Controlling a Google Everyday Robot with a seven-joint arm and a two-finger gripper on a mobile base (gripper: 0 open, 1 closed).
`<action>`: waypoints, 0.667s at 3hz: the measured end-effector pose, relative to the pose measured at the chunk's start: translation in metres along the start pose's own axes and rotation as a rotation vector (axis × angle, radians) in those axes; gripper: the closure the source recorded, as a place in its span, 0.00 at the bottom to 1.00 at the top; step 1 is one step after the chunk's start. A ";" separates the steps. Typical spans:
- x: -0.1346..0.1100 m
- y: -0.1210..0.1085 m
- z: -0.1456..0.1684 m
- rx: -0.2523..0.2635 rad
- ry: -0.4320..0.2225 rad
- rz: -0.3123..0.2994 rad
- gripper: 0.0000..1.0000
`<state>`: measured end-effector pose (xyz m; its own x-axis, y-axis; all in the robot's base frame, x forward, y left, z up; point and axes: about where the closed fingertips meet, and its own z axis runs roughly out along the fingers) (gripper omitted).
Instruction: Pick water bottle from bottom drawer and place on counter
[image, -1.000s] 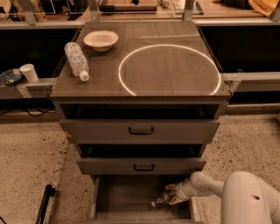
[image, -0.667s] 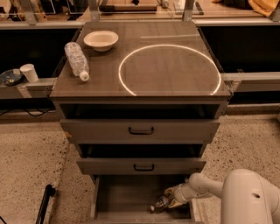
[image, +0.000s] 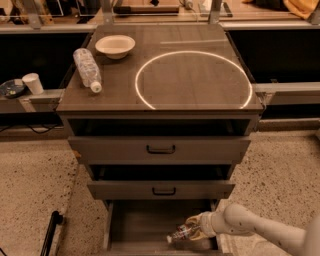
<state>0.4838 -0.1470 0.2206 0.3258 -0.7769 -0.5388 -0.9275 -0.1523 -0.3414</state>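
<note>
Found gripper (image: 196, 229) low at bottom right, inside the bottom drawer (image: 135, 225) (pulled open, floor bare on its left side). Saw fingers (image: 194, 220) clamped on the water bottle (image: 181, 233), gripping the end away from the cap. Noted bottle lying tilted, white cap pointing left and slightly down, close above the drawer floor; cannot tell whether touching it. Traced pale arm (image: 260, 231) running in from the lower right corner to the gripper. Logged surface (image: 110, 100) on top of the cabinet, well above the drawer, bearing a thin white circle (image: 194, 51) on its right part. Recorded on its left part a shallow white bowl (image: 115, 46) at the back and a larger clear bottle (image: 87, 69) on its side just in front, cap toward the front edge. Counted two grey drawer fronts (image: 161, 149) with black handles between surface and bottom drawer. Spotted paper cup (image: 33, 83) on a ledge off to the left.
</note>
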 end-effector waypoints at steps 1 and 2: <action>-0.071 -0.016 -0.055 0.142 -0.081 -0.117 1.00; -0.133 -0.033 -0.123 0.278 -0.091 -0.194 1.00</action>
<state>0.4480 -0.1137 0.3984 0.5177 -0.6904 -0.5053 -0.7654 -0.1098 -0.6341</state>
